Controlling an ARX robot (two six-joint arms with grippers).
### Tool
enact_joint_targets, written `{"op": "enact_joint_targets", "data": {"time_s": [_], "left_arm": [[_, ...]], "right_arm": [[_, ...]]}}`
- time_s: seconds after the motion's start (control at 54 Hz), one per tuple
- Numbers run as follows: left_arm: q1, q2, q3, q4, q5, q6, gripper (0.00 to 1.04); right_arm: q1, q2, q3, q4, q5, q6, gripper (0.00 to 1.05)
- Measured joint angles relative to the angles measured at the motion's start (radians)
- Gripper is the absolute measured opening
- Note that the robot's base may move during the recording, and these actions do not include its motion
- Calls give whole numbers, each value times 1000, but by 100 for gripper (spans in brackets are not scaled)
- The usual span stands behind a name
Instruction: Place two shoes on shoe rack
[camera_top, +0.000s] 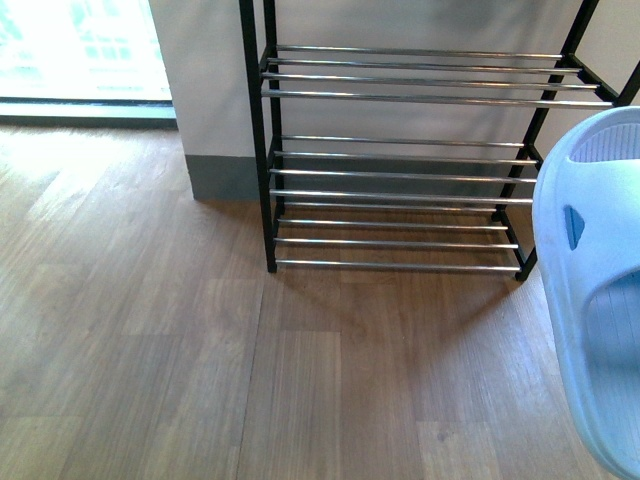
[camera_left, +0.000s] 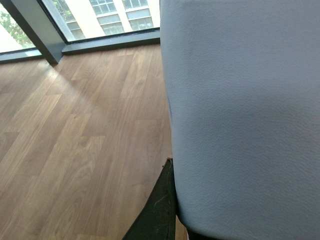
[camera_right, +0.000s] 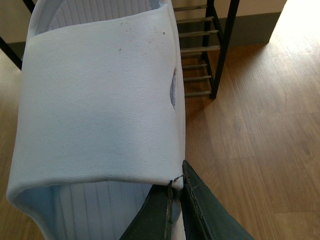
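The shoe rack (camera_top: 400, 170), a black frame with three tiers of chrome bars, stands against the wall ahead; all the bars I can see are bare. A pale blue slide sandal (camera_top: 590, 290) hangs close to the camera at the right edge of the front view, off the floor. In the right wrist view my right gripper (camera_right: 178, 176) is shut on the edge of that sandal's strap (camera_right: 100, 100), with the rack's side (camera_right: 220, 50) just beyond. My left gripper (camera_left: 172, 175) is shut on a pale blue slide sandal (camera_left: 240, 110) that fills the right half of its view; only one black finger (camera_left: 157, 210) shows.
Wood-plank floor (camera_top: 200, 350) spreads in front of the rack. A white wall corner with a grey skirting (camera_top: 225, 175) stands left of the rack. A bright floor-level window (camera_top: 80, 60) lies further left; the left wrist view also shows the window (camera_left: 100, 20).
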Motion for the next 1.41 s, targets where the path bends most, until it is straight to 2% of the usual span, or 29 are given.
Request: {"op": "enact_joint_targets", "data": {"time_s": [1.406], "left_arm": [[2,2,-2,-1,0,0,2]], "right_arm": [[0,0,-1,-1,-2,0,1]]}}
